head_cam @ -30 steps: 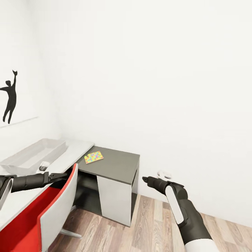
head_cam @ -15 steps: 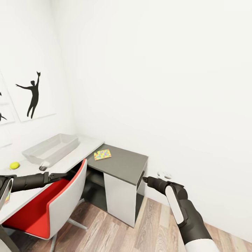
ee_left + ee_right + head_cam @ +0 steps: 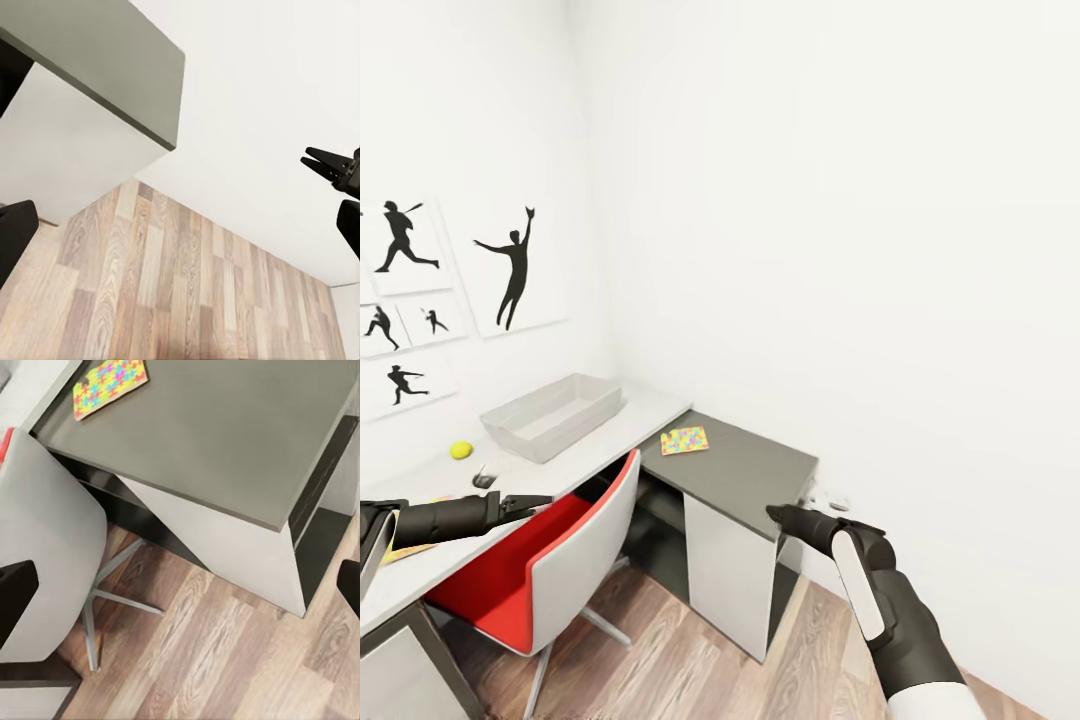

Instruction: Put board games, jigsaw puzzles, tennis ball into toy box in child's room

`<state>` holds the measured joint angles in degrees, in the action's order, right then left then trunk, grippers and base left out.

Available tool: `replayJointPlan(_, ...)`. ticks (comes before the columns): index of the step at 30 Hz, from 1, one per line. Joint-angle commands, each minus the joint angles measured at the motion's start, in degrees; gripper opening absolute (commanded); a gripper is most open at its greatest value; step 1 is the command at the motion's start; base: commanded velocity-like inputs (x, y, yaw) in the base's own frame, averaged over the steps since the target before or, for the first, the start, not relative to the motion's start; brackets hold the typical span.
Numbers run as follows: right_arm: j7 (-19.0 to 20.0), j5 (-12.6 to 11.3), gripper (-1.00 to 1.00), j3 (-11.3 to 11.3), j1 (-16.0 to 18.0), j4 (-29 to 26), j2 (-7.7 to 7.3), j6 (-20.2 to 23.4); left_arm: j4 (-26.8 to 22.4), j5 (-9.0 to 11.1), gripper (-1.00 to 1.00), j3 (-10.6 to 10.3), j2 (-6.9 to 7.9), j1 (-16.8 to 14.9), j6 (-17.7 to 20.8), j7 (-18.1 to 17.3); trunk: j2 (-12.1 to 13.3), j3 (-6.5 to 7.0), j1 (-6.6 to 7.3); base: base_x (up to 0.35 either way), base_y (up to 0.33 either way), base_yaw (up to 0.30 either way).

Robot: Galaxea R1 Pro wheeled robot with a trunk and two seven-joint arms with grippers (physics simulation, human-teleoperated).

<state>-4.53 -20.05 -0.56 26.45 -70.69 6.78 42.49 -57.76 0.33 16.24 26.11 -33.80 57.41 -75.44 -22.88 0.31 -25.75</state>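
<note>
Both hands, left hand (image 3: 538, 499) and right hand (image 3: 772, 513), are carrying nothing; their fingers are parted. The robot is seemingly approaching the surface (image 3: 650, 410). Next likely calls for reaching the jigsaw puzzle (image 3: 684, 440) near the toy box (image 3: 550, 415).

Toy box (image 3: 553, 415) is sitting on the table (image 3: 630, 420); ball (image 3: 461, 450) lying left of the box, puzzle (image 3: 684, 440) right of it on the side desk (image 3: 750, 470).

The table (image 3: 420, 570) ran off the head view's left edge, and the flat yellowish thing (image 3: 410, 545) on it was mostly hidden behind the left arm (image 3: 440, 518). A small grey object (image 3: 484, 478) near the tennis ball (image 3: 460, 450) was too small to identify. The red chair (image 3: 550, 560) hid the space beneath. Both grippers' jaws were parted
</note>
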Motion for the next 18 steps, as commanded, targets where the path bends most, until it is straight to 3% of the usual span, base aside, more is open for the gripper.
replayJointPlan(1,-0.48,-0.6,1.0,-0.06,0.01,-0.07,0.04,0.22,0.02,0.02,1.0,0.02,-0.01,-0.04,0.59,-0.16,-0.04,-0.03,-0.03,0.109,-0.077,0.291)
replayJointPlan(12,-0.21,-0.64,1.0,-0.13,0.01,-0.06,-0.15,0.01,0.02,0.15,1.0,0.02,-0.01,-0.04,0.59,-0.17,-0.04,-0.03,-0.03,0.118,-0.018,0.288)
replayJointPlan(18,-0.14,-0.66,1.0,-0.14,0.01,-0.06,-0.21,-0.04,0.02,0.04,1.0,0.02,-0.01,-0.04,0.59,-0.15,-0.04,-0.03,-0.03,0.091,-0.001,0.091)
